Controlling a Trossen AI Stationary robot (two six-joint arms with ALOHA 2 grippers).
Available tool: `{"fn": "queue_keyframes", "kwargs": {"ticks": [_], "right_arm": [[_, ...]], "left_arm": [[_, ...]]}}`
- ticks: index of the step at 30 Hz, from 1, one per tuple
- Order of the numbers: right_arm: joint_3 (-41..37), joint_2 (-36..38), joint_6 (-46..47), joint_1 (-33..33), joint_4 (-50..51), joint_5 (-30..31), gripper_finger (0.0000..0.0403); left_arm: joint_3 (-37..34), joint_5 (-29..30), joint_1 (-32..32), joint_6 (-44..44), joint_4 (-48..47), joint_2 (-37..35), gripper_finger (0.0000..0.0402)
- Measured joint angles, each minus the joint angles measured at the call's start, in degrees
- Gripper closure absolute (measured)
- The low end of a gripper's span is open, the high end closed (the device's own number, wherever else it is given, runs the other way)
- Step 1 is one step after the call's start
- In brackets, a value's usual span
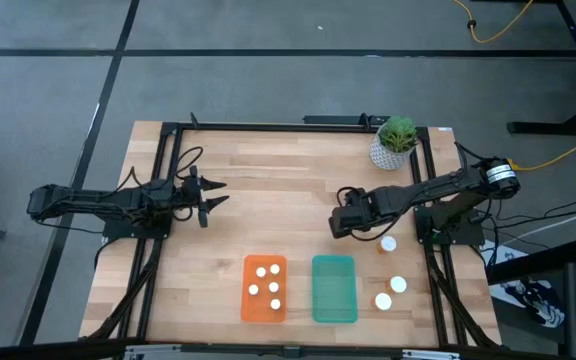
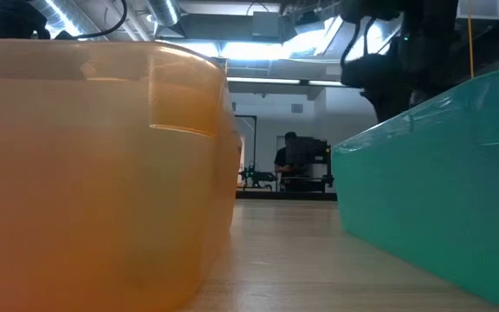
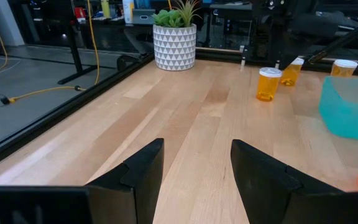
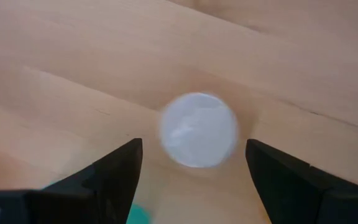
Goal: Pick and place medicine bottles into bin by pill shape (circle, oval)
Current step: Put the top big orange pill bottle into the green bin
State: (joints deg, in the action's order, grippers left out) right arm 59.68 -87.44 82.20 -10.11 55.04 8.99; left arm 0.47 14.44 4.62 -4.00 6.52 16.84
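Right wrist view showed my right claw (image 4: 194, 165) open and empty, poised straight above a white-capped bottle (image 4: 198, 129) standing on the tabletop (image 4: 73, 50), cap centred between the fingers, ready for descent. Orange tray (image 1: 265, 289) held five small white discs; teal tray (image 1: 334, 289) none. Left claw (image 1: 211, 196) waited open, well apart.

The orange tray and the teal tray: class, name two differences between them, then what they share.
The orange tray holds five small white discs; the teal tray holds none. The orange tray lies nearer the left arm's side, the teal tray nearer the right gripper and the loose bottles. Both are shallow rounded rectangles, side by side, alike in size.
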Motion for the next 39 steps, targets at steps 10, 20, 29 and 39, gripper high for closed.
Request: {"fn": "queue_keyframes", "kwargs": {"ticks": [10, 20, 29, 39], "right_arm": [[0.0, -1.58, -1.18, 0.0, -1.46, -1.09, 0.0115], [0.0, -4.64, -2.48, 1.19, -1.55, -1.14, 0.0115], [0.0, -6.5, -7.31, 2.88, -2.06, -1.37, 0.0118], [0.5, -6.56, -8.28, 2.61, -3.08, -2.05, 0.0193]], "left_arm": [[0.0, 0.0, 0.01, 0.0, 0.0, 0.0, 0.0223], [0.0, 0.0, 0.01, -0.01, 0.04, -0.02, 0.0223], [0.0, 0.02, 0.01, -0.01, 0.04, -0.01, 0.0223], [0.0, 0.01, 0.01, -0.01, 0.04, -0.02, 0.0223]]}}
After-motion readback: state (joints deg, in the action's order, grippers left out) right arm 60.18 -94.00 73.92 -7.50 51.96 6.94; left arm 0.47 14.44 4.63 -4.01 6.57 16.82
